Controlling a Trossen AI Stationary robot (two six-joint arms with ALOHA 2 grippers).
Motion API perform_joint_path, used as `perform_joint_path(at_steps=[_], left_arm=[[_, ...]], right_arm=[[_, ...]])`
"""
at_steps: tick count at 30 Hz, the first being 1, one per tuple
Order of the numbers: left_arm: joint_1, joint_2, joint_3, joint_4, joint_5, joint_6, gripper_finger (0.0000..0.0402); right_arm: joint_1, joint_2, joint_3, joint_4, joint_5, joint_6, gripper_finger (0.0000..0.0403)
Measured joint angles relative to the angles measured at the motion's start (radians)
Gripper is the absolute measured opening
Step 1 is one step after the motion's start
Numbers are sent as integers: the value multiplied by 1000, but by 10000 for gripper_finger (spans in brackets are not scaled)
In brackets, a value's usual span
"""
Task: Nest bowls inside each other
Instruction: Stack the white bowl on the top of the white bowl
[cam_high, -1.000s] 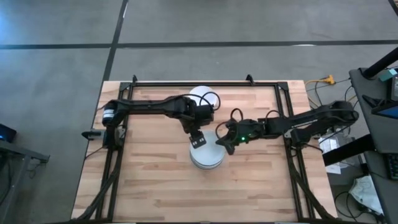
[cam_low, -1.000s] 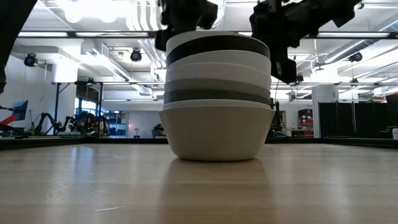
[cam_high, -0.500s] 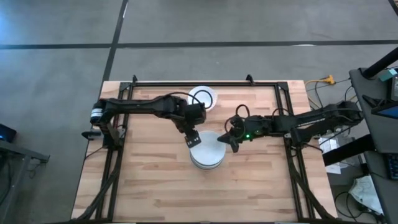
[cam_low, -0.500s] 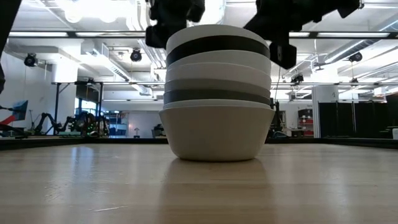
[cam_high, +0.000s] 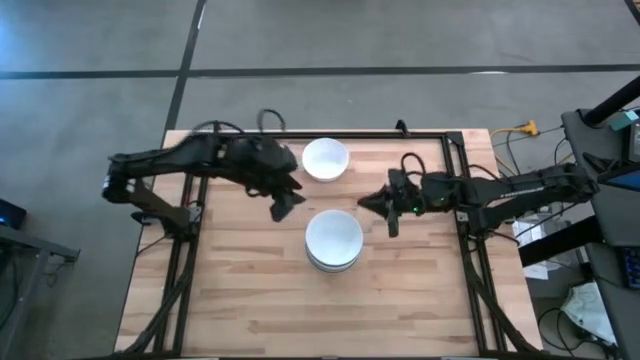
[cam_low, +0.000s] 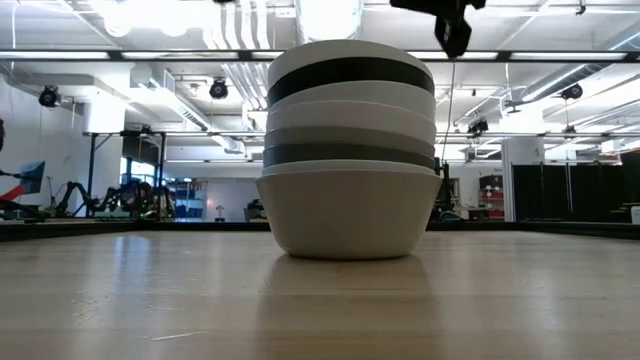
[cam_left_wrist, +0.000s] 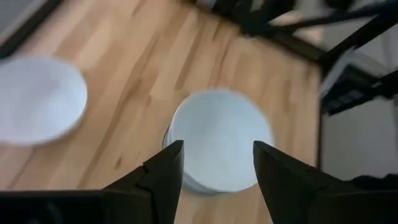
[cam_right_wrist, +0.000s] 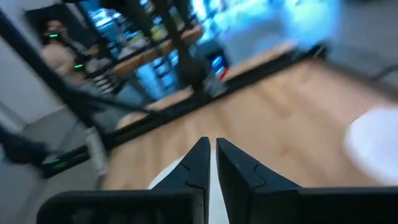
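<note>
The left hand (cam_high: 283, 207), fingers apart, and the right hand (cam_high: 385, 208), fingers nearly together, flank one stack of nested bowls (cam_high: 334, 240) mid-worktop (cam_high: 240, 290), with one white bowl (cam_high: 325, 159) apart behind.

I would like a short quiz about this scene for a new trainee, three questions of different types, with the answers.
1. True or false: one white bowl sits apart from the stack of bowls.
2. The left gripper is: A) clamped on the stack, B) open, holding nothing, beside the stack, C) inside the single bowl.
3. Fill in: in the low view, the band just under the stack's top white bowl is ____.

Key: 1 true; 2 B; 3 black.
</note>
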Motion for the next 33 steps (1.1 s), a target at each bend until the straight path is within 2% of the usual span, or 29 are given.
perform_joint_path(at_steps=[4, 8, 13, 16, 20, 26, 28, 33], left_arm=[[-6, -86, -28, 61, 0, 29, 177], [-6, -162, -112, 128, 0, 45, 177], [-5, -229, -267, 262, -8, 55, 177], [-4, -255, -367, 406, -20, 50, 177], [-1, -273, -477, 633, -27, 51, 177], [51, -279, -563, 895, -117, 50, 177], [66, -279, -573, 953, -125, 49, 177], [91, -275, -566, 1020, -124, 2, 177]], right_arm=[[-16, -26, 38, -9, 93, -89, 23], [-105, -37, 71, -36, 67, -20, 23], [-285, -29, 106, -54, -242, 13, 37], [-410, -2, 121, -57, -413, -7, 56], [-576, 74, 161, -56, -638, -40, 90], [-748, 246, 257, -81, -938, -124, 145], [-779, 297, 306, -132, -983, -200, 159], [-809, 427, 457, -345, -983, -472, 182]])
